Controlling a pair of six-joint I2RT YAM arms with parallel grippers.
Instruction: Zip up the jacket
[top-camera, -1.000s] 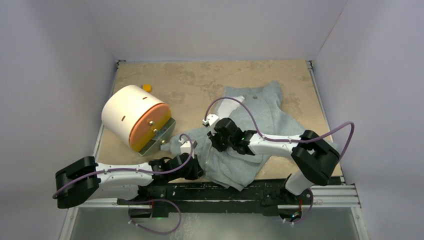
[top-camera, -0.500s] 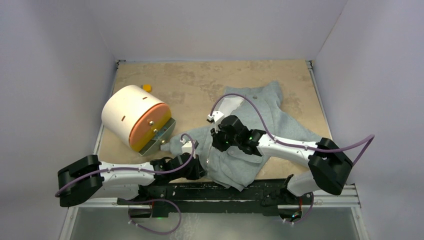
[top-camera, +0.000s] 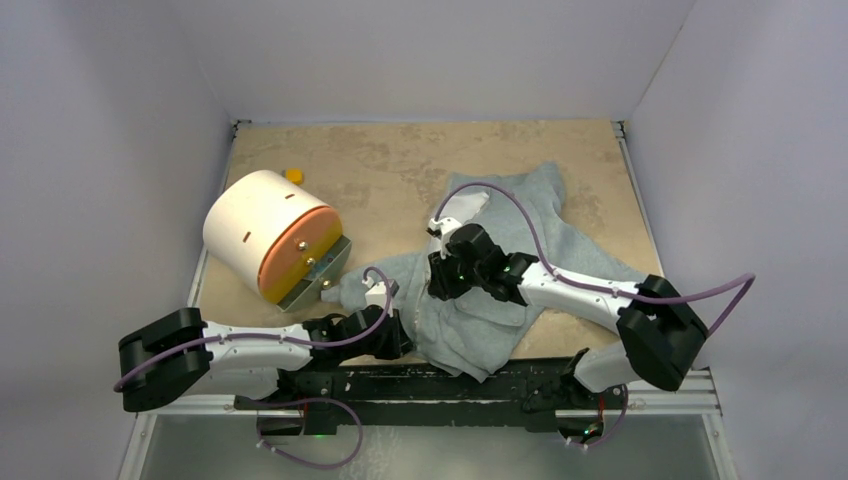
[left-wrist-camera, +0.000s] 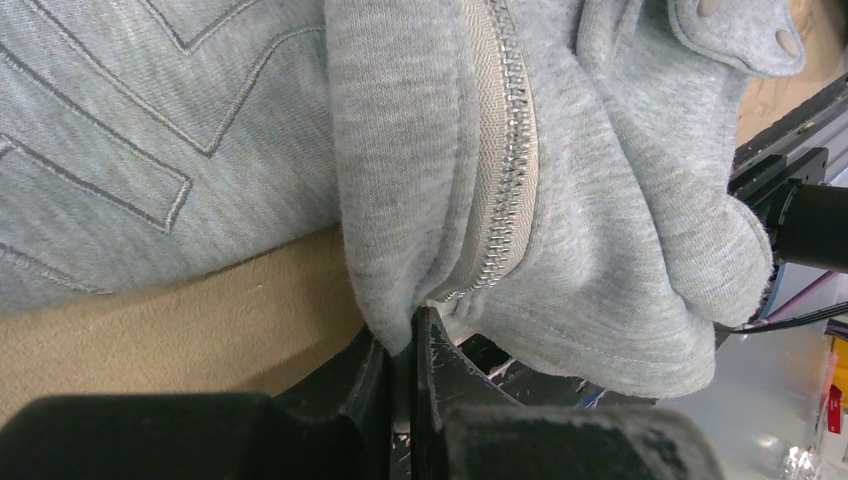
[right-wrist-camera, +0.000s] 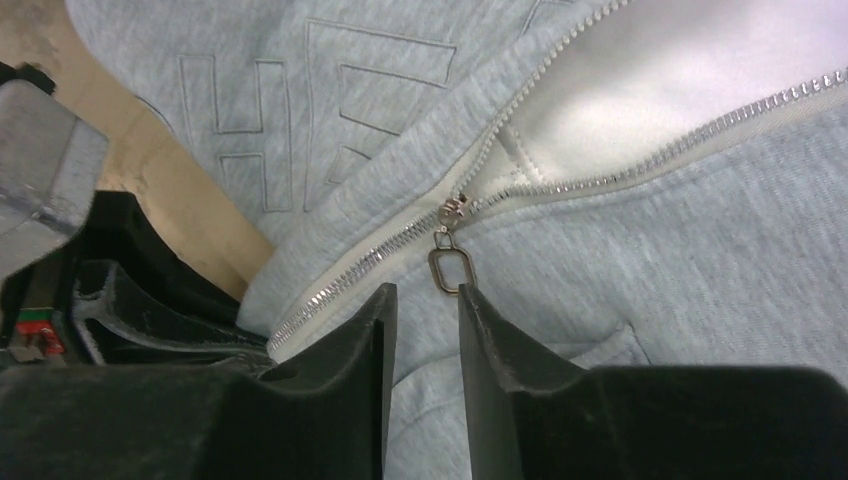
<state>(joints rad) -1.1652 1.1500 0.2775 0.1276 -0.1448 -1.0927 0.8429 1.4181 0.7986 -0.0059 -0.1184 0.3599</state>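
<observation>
Top external view: the jacket (top-camera: 565, 235) is lying crumpled on the right half of the table (top-camera: 380, 170), its lower edge hanging toward the arm bases. Over the last second the right arm (top-camera: 590, 290) has been swinging its elbow outward and toward the near edge, and the right gripper (top-camera: 438, 285) has been creeping a little farther up the jacket front. The left gripper (top-camera: 395, 335) has been staying put. Left wrist view: its jaws are clamping tight on the bottom hem (left-wrist-camera: 380, 280) just below the foot of the zipper (left-wrist-camera: 505, 200), anchoring the fabric. Right wrist view: the fingers are standing a narrow gap apart and gripping nothing. The pull ring (right-wrist-camera: 451, 270) is dangling from the slider (right-wrist-camera: 452, 212) just ahead of the fingertips, close to one finger; contact there is unclear. Below the slider the teeth are meshing; above it the two sides are splaying and the white lining (right-wrist-camera: 650, 60) is showing. Reading: the zip is only partly run, and the right gripper is likely lining up a fresh hold on the ring before pulling on toward the collar.
</observation>
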